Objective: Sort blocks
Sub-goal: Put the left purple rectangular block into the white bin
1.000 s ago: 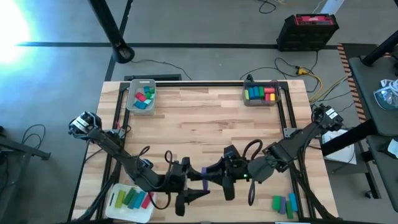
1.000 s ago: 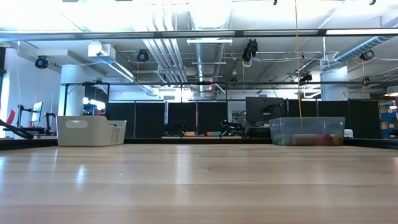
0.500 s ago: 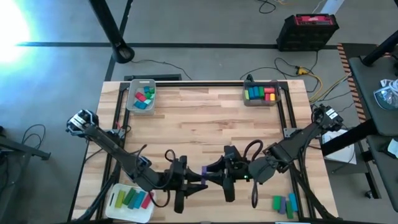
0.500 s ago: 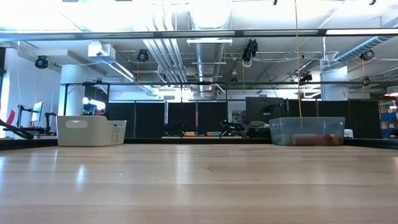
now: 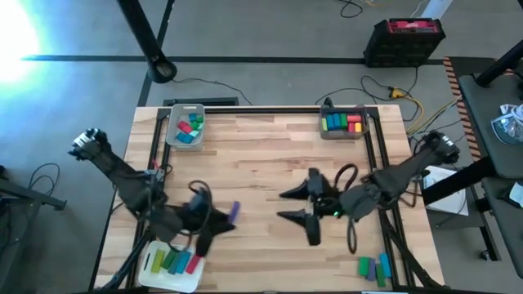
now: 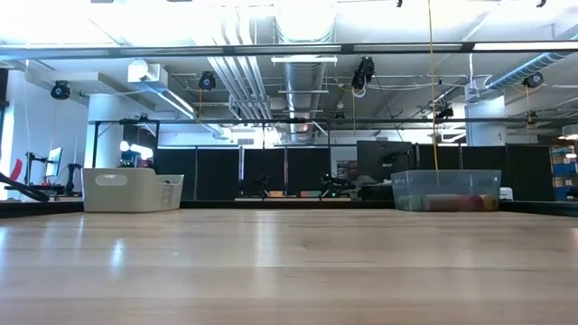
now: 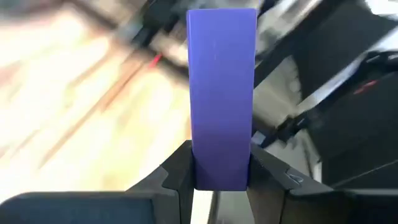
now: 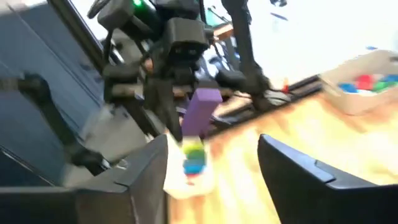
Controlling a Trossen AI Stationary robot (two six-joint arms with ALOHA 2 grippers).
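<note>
From above, the left hand point(image 5: 227, 216) sits over the near-left part of the wooden table point(image 5: 261, 155), its fingers clamped on a purple block point(image 5: 234, 211), close to the white tray point(image 5: 172, 263) of coloured blocks at the near-left corner. The right hand point(image 5: 296, 205) lies near the table's middle with its fingers spread wide and nothing between them. A grey tray point(image 5: 185, 127) with teal, green and red blocks stands at the far left, a clear tray point(image 5: 343, 122) with green, yellow and red blocks at the far right, and a loose group of blocks point(image 5: 373, 268) rests at the near-right edge. At table height, only the grey tray point(image 6: 132, 190) and the clear tray point(image 6: 446, 190) show at the far edge. Left wrist view: the purple block point(image 7: 222, 93) stands upright, gripped at its lower end between the two dark fingers point(image 7: 178, 171). Right wrist view: the widely parted fingers point(image 8: 298, 171) frame the left hand carrying the purple block point(image 8: 200, 112) above the white tray point(image 8: 191, 171).
</note>
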